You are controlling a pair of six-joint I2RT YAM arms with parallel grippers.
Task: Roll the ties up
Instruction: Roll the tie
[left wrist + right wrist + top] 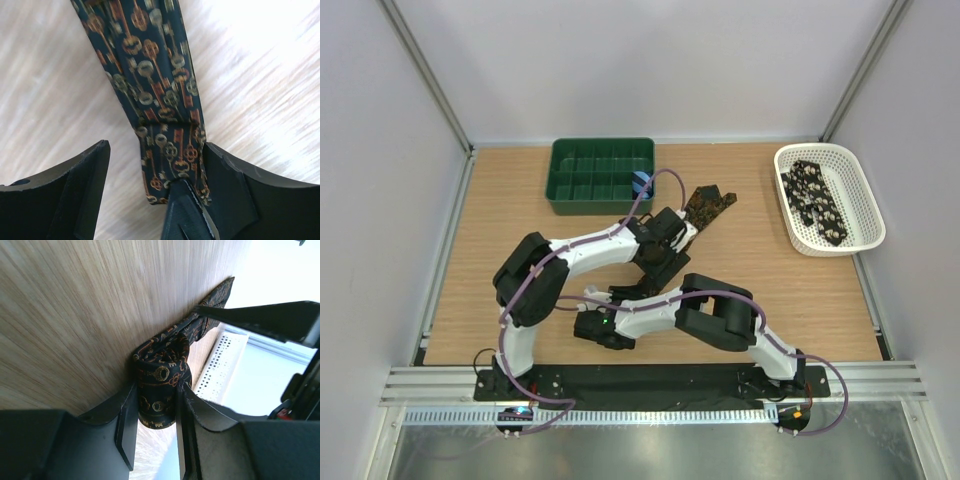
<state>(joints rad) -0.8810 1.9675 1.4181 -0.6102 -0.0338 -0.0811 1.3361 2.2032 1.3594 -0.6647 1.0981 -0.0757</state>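
Right tool [156, 400]: I grip the part-rolled tie [160, 372].
Left tool [156, 150]: released.
Remaining: its tail, probably ties [815, 200] in the basket [865, 195].

The rolled tie [160, 372] sits between the jaws of the right pincer [157, 390]; its flat length runs ahead of the left pincer [155, 150] on the counter [50, 75].

Overhead, two close wrist views, shared tie [160, 100]

Dark tie [160, 100] with orange-tan key print; green tray [602, 207], white basket [825, 149]
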